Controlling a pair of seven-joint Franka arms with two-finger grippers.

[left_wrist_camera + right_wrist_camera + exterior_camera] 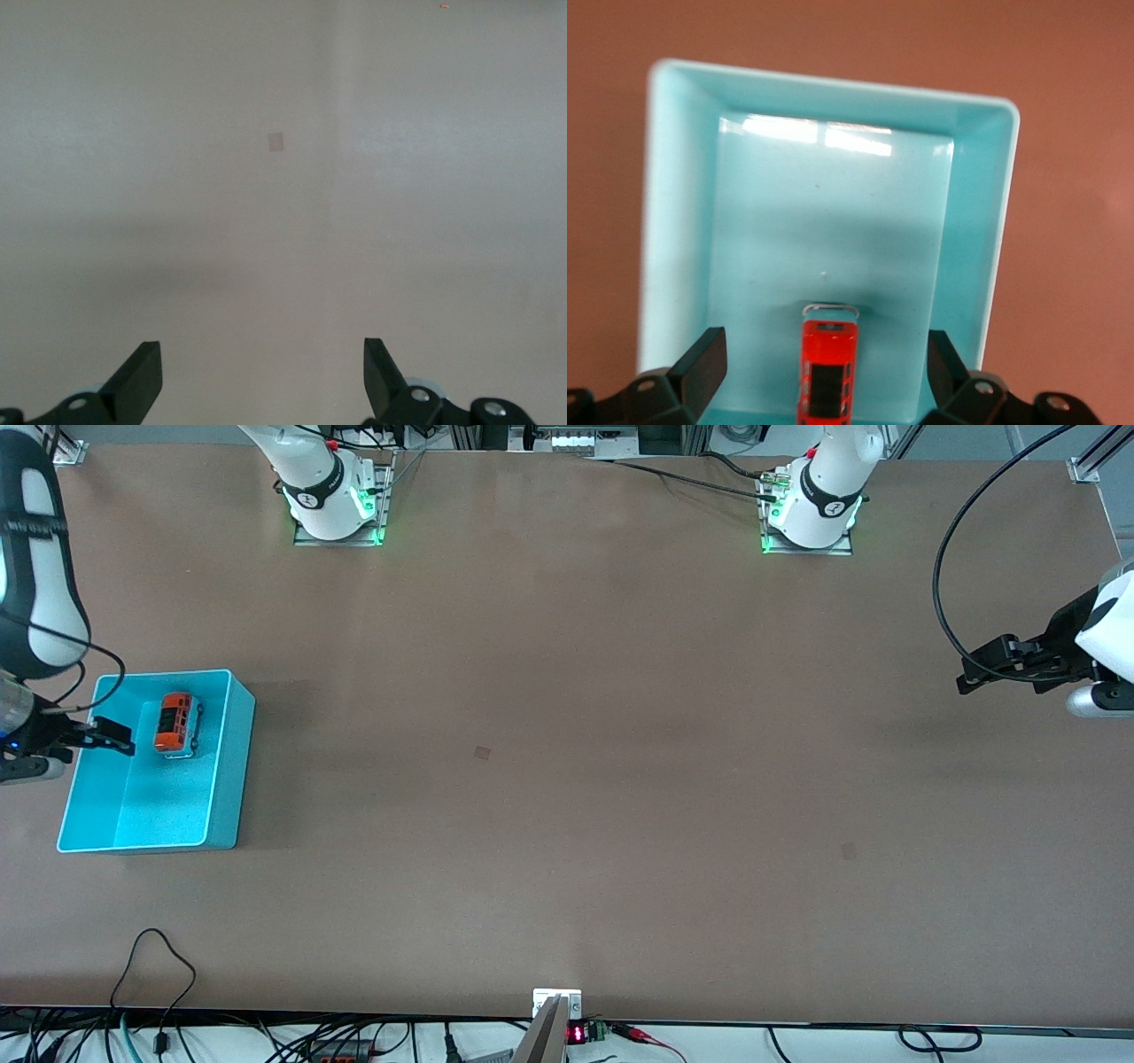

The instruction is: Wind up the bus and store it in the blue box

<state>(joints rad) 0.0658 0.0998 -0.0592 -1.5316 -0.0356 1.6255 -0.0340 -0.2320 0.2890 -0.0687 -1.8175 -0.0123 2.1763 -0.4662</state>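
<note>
While upright, the bus point(176, 724) sits in the blue box point(232, 779).

Left claw point(263, 381), fingers wide apart, over bare table point(283, 177).

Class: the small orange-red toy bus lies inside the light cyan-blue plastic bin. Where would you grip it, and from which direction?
Grip the small orange-red toy bus across its two long sides at mid-length, coming straight down from above. It looks to sit upright on the floor of the light cyan-blue plastic bin, whose walls probably block a sideways approach, and its narrow body suits a pinch.
</note>
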